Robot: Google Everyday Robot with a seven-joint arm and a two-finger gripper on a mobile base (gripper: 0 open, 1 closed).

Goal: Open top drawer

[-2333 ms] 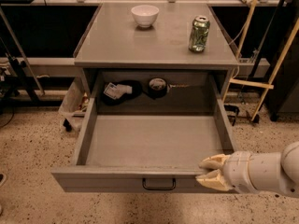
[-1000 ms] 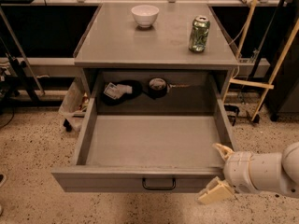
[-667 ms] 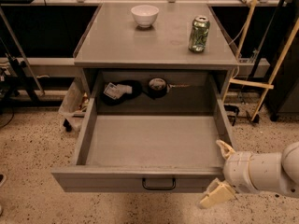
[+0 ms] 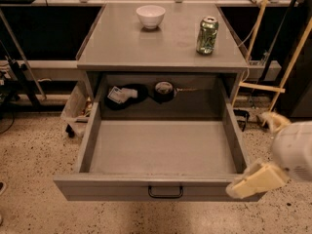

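Gripper hung nearest, at the right, fingers spread wide and empty beside the front corner of the top drawer. It stood pulled far out from the cabinet; opening looked done, only retreat left.

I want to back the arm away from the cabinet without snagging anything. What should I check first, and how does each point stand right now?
1. The top drawer is pulled out: ok, its whole floor shows.
2. The gripper holds nothing: ok, it is open, off the drawer's front right corner.
3. The lower finger is apart from that corner: cannot tell, it overlaps the corner in this view.
4. The handle is free: ok, nothing is on it.
5. The can and the bowl are upright on the cabinet top: ok, both are far from the gripper.
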